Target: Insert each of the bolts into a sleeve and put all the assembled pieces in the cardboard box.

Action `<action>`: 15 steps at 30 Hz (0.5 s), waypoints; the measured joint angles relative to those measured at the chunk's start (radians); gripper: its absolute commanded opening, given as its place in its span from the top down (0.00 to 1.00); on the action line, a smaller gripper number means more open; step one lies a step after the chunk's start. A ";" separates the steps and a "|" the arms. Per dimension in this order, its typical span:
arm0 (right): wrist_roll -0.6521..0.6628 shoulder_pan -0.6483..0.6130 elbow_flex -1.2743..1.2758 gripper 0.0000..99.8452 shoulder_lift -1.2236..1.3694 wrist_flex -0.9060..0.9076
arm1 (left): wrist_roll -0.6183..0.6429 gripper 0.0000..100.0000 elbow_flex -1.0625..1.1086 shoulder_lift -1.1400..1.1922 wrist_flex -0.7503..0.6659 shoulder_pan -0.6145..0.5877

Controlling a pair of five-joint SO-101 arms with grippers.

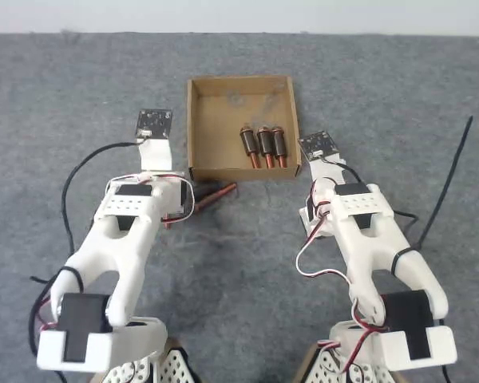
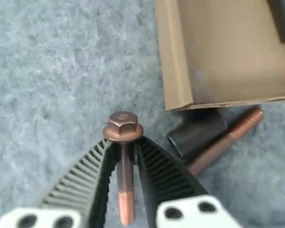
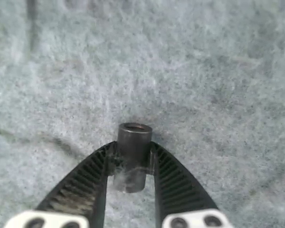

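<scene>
Jaws on both arms are loaded: left jaws clenched on a bolt [image 2: 125, 173], right jaws clenched on a sleeve [image 3: 133, 151]. Cardboard box [image 1: 193, 128] sits at the far side of the worktop [image 1: 247, 263], between the two arms, with three assembled pieces [image 1: 263, 144] inside near its right corner on the arms' side. Loose sleeve and separate bolt lie on the worktop just outside the box's near wall, on the left arm's side. Key geometry: bolt axis runs along the left jaws, hex head past the tips, threaded end back toward the wrist. Sleeve axis runs along the right jaws, open bore facing away from the wrist. Bolt and sleeve are well apart. My read: threaded end isn't presented to the bore, so reorient before mating.
</scene>
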 measured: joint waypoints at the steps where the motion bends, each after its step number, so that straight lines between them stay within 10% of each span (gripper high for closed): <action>1: 0.000 0.000 0.000 0.99 0.000 0.000 | 0.000 0.99 0.000 0.000 -0.005 0.000; 15: 0.002 -0.015 -0.063 0.99 0.000 -0.089 | 0.000 0.99 0.000 0.000 -0.014 0.000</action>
